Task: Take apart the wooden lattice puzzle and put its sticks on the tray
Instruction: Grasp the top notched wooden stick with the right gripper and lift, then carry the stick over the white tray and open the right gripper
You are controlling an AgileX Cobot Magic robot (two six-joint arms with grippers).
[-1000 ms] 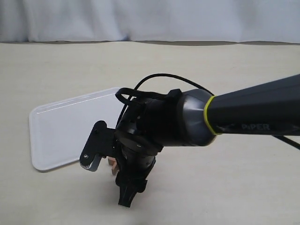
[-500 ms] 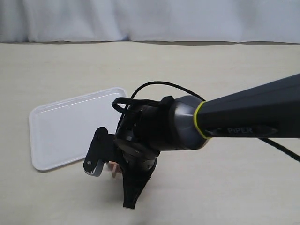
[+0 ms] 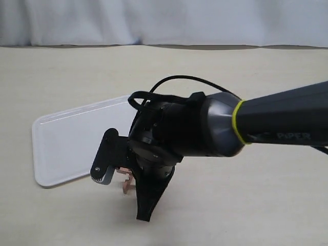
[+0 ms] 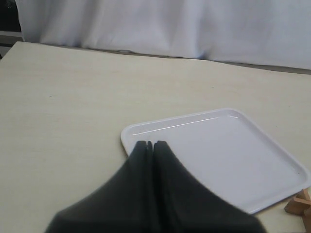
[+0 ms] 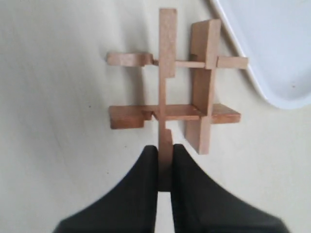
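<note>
**One stick of the puzzle clamped beside the tray**

The right gripper (image 5: 164,148) is clenched on the near end of one stick (image 5: 167,43), which is seen edge-on and is already lifted out of the puzzle (image 5: 160,112). The other three sticks are seen crossed beneath it, with the grid slightly askew. The puzzle is found on the surface (image 3: 256,77), just beside a rounded corner of the tray (image 3: 66,143) and off it. No stick is seen on the tray.

Against the picture half a second ago, the right arm (image 3: 287,123) has been drawn back a little to the right of the exterior view and slightly up, so that its yellow ring sits further right. More of the reddish wood is now exposed beneath the wrist, close to the tray's near edge. The tray is found in the same place as before.

The left gripper (image 4: 150,144) is closed with its fingers pressed together and nothing held between them. In its wrist view it is seen in front of a corner of the tray, and a bit of the puzzle is caught at the picture's edge.
</note>
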